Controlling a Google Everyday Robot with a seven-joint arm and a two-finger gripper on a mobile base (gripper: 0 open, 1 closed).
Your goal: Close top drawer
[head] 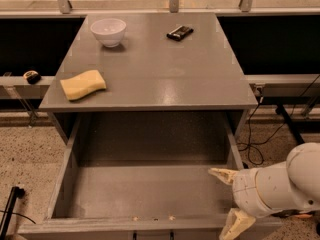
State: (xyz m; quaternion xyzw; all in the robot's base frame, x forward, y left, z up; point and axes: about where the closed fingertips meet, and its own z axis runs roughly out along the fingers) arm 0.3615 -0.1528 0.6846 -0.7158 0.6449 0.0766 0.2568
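Under the tabletop's (165, 79) front edge: the top drawer (140, 191) stands pulled right out and empty, with its front panel at the bottom of the view.
Gripper: the gripper (229, 200) is at the drawer's front right corner, spread wide. One finger is inside the box and the other is outside the front panel; contact can't be made out.
Risk, off-centre push: a shove from that right end could skew the drawer and bind it.
Risk, trapped finger: the inner finger could be carried in under the tabletop's front edge.
Risk, jolt: a hard shut might rattle the white bowl (108, 31) near the back left corner, or the yellow sponge (83, 84) by the left edge.
Writing: none readable; the dark packet (180, 32) near the back edge shows no legible label.
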